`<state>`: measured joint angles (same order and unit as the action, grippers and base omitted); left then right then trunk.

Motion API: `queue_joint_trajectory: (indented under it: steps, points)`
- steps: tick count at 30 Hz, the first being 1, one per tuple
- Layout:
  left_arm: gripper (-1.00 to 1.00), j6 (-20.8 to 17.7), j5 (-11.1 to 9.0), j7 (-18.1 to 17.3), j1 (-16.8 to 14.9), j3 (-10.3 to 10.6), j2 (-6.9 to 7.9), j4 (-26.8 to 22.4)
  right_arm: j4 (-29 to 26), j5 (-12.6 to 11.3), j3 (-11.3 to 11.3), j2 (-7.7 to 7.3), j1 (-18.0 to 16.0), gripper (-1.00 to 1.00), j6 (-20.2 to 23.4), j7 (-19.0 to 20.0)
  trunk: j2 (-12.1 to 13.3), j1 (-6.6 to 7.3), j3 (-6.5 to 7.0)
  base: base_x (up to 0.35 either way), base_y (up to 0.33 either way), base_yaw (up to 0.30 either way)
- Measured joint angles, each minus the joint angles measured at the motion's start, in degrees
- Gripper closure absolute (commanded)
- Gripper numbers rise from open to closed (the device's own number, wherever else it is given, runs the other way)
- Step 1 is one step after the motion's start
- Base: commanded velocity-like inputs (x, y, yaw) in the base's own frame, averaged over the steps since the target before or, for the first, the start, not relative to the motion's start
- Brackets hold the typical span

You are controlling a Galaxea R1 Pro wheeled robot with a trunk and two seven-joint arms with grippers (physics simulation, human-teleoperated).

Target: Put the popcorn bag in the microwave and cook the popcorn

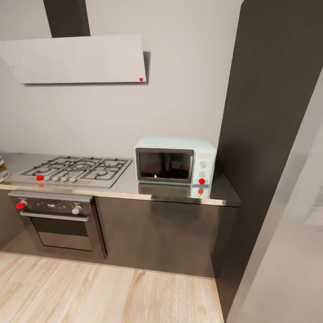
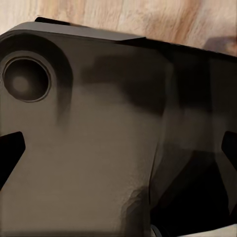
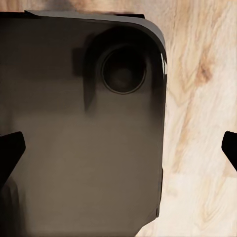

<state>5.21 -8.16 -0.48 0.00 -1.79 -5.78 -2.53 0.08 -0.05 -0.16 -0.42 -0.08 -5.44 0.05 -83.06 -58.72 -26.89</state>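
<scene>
A: Looking left to right from the head view: hob (image 1: 76,170) on the left with the oven (image 1: 58,220) below, then bare countertop (image 1: 130,187), then the microwave (image 1: 175,160) hard by the dark tall panel (image 1: 269,112).

B: Door shut, dark glass, two knobs and a red dot on the side strip. No popcorn bag anywhere on this stretch of counter.

A: Something stacked at the far left edge (image 1: 2,169), cut off, too little to name.

B: Grippers? Can't tell how wide. Dark tips at the edges of both wrist views, over the robot's own dark base (image 2: 98,138) and wood floor (image 3: 197,123). Holding nothing visible.

A: Step in hand, at a guess: hunting for the bag. Best to turn left and sweep along the counter before rolling in.

B: Room: open floor in front of the cabinets, plenty to manoeuvre. Tight on the right, though, with the panel and a pale wall (image 1: 287,251) close in. Worth keeping clear of the thin counter lip too.
</scene>
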Motion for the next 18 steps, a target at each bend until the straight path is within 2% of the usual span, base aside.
queue_joint_trajectory:
  steps: [18]
  points:
    - [-1.0,0.04,0.0,0.0,0.0,0.0,0.05,0.0,0.0,-0.1,0.0,0.17,0.0,-1.0,-0.08,-0.05,0.0,0.0,0.0,0.133,0.112,-0.009]
